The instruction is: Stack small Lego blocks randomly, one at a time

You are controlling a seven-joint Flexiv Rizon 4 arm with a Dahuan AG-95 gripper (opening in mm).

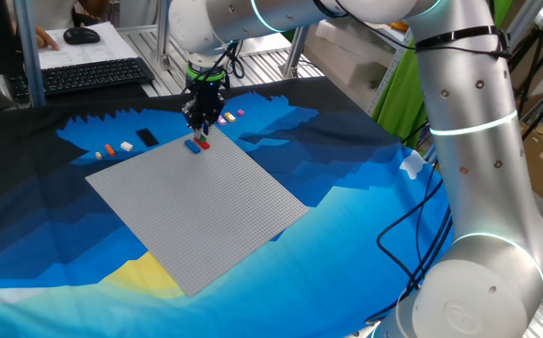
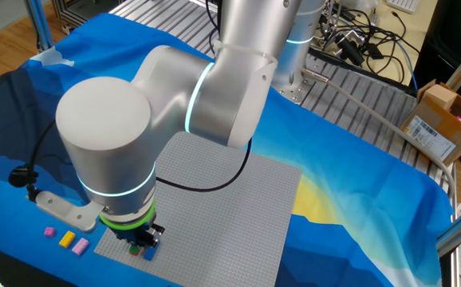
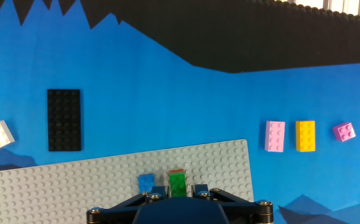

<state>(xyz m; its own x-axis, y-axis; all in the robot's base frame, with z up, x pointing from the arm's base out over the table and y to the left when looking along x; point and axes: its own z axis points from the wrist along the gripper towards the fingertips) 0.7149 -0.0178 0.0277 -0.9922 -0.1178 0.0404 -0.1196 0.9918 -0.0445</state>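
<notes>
The tool (image 1: 202,125) hangs pointing straight down over the far corner of the grey baseplate (image 1: 196,202), directly above a small stack — a green brick (image 3: 177,183) on a red one (image 3: 176,170), a blue brick (image 3: 146,182) just beside. Its fingers sit narrowly spaced; whether they grip anything cannot be told. Pink (image 3: 274,135), yellow (image 3: 305,135) and magenta (image 3: 344,131) bricks lie loose on the bench cloth, off the baseplate's edge, the first two with long axes parallel.

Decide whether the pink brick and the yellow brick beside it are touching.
Apart. The hand view shows a strip of blue cloth between the pink brick and the yellow brick.
</notes>
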